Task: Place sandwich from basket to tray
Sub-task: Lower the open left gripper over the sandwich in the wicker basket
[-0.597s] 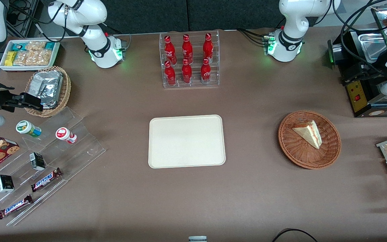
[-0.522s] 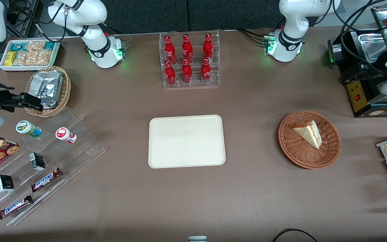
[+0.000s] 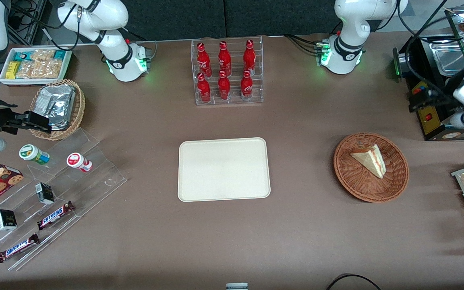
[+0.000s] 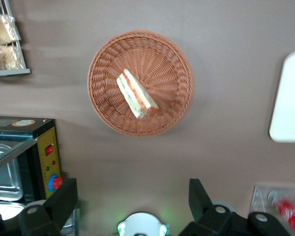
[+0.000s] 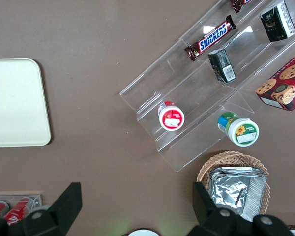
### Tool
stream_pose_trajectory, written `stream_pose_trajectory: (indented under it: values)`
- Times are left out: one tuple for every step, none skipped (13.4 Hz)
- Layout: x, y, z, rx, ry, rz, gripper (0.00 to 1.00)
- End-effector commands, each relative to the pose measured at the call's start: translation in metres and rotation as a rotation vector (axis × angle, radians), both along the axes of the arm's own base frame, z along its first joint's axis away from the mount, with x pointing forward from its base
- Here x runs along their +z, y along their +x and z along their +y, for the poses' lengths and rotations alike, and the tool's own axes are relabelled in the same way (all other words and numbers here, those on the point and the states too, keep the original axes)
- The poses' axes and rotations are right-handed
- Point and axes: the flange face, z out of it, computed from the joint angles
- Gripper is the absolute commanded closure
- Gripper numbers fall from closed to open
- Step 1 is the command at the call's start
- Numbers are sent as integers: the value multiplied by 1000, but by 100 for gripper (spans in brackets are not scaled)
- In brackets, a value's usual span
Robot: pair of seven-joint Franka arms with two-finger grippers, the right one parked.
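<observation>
While the left arm sits high at the working arm's end of the table, the front view shows its gripper [image 3: 419,100] well apart from the basket [image 3: 371,167], which lies nearer the camera and toward the tray [image 3: 224,169]. A pale bread wedge, the sandwich [image 3: 369,159], lies inside the ribbed reddish wicker, its long axis slanting across the bowl; the tray is smooth, cream and bare.

Seen from the left wrist, the two dark fingers [image 4: 64,201] stand wide apart, holding nothing, high above the sandwich, whose red-and-yellow striped edge faces up. Descent probably needs the jaws straddling that narrow wedge.
</observation>
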Motion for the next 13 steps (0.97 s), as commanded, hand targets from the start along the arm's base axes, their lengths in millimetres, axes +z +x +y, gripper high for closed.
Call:
stream_pose_trajectory:
  values:
    - [-40, 25, 0, 95, 20, -16, 0]
    - [-55, 30, 2, 166, 21, -41, 0]
    - [-72, 34, 2, 221, 25, -58, 0]
    - [-92, 37, 2, 280, 32, -72, 0]
    - [-110, 38, 1, 349, 38, -87, 0]
    - [-127, 36, 1, 419, 42, -94, 0]
    - [-141, 35, 4, 515, 54, -87, 0]
    - [-160, 33, 8, 593, 52, -82, 0]
    - [-175, 30, 8, 605, 41, -94, 0]
    - [-195, 23, 8, 612, 35, -110, 0]
    - [-211, 16, 9, 622, 33, -121, 0]
    - [-229, 10, 9, 638, 27, -142, 0]
    - [-243, 5, 10, 666, 21, -164, 0]
